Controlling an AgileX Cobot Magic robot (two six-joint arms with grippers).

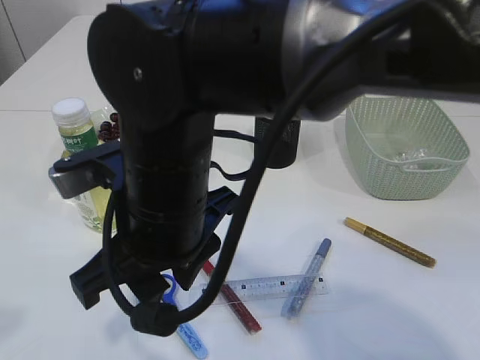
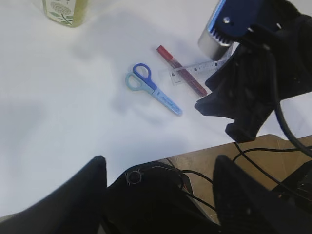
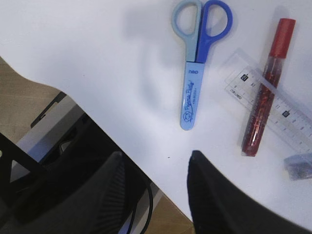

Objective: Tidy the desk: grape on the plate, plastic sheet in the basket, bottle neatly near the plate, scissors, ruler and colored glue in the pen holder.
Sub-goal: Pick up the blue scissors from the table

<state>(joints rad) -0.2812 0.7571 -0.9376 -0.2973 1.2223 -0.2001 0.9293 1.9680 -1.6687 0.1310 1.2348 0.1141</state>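
Scissors (image 3: 197, 63) lie flat on the counter (image 3: 97, 53) just ahead of my right hand (image 3: 156, 195), sheathed tip toward it, handles away; I judge this arm nearer, its fingers (image 3: 214, 195) spread and empty, left hand (image 2: 161, 195) likewise spread

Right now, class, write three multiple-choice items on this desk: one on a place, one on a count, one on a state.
1. What does the red glue pen lie under?
A. the clear ruler
B. the basket
C. the plate

2. How many glue pens lie on the table in the exterior view?
A. one
B. two
C. three

3. How do the right gripper jaws stand?
A. clamped on the scissors
B. apart, holding nothing
C. clamped on the ruler

Answers: 1 A, it crosses under the ruler. 2 C, red, blue and gold. 3 B, the scissors lie free beyond the fingers.
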